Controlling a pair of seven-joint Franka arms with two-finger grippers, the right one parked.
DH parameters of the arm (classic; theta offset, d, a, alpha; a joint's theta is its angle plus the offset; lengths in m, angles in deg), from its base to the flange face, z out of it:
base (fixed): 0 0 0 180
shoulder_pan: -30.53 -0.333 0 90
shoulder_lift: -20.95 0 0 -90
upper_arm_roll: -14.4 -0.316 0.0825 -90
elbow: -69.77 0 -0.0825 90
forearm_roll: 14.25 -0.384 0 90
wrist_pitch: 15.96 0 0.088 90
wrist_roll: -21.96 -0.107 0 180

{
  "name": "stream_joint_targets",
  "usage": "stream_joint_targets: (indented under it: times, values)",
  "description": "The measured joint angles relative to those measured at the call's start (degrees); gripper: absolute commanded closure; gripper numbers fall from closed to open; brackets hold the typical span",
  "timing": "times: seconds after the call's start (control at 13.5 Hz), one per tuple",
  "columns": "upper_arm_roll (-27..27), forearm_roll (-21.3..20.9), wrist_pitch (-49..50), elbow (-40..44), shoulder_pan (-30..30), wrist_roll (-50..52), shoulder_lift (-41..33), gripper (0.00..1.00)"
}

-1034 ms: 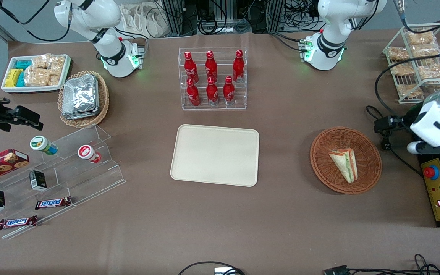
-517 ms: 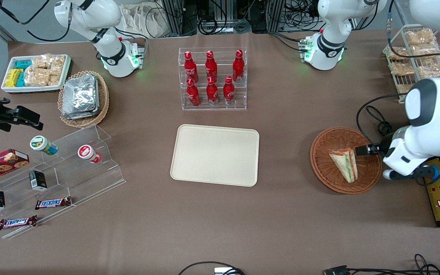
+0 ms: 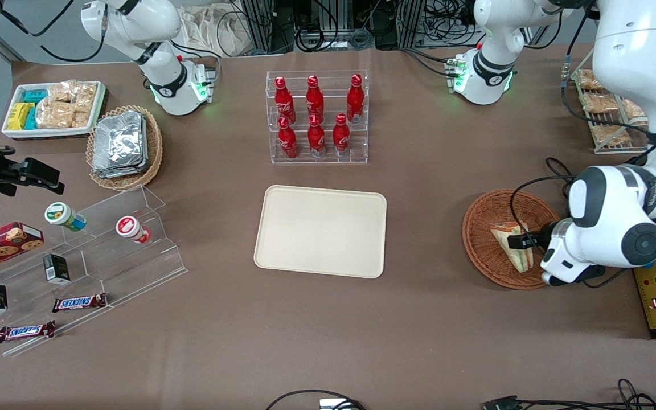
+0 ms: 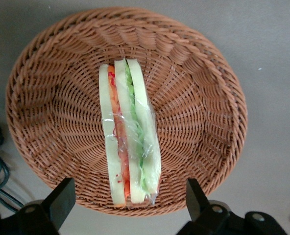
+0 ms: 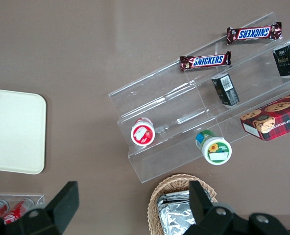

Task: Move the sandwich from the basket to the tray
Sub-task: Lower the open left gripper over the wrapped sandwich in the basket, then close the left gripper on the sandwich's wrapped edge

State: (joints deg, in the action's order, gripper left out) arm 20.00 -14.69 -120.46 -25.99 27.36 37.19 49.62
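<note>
While the end effector (image 4: 128,205) hovers spread, the sandwich (image 4: 129,152) lies film-wrapped — green, orange-red layers

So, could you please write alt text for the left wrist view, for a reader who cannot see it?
A wrapped sandwich lies in a round wicker basket on a brown table, seen from straight above. The gripper hovers over it with jaws open, one finger to each side of the sandwich's wide end, not touching it.
</note>
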Motion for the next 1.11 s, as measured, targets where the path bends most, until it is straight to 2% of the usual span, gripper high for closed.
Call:
stream_joint_targets:
  times: [0.66, 0.74, 0.96, 1.03, 1.11]
  values:
    - [-0.1, -0.1, -2.4, 0.0, -0.1, 3.3, 4.6, 0.00]
    - [-0.1, -0.1, -2.4, 0.0, -0.1, 3.3, 4.9, 0.08]
    - [-0.1, -0.1, -2.4, 0.0, -0.2, 3.3, 5.3, 0.82]
    - [-0.1, -0.1, -2.4, 0.0, -0.2, 3.3, 5.3, 0.96]
    - [-0.1, -0.1, -2.4, 0.0, -0.2, 3.4, 5.3, 1.00]
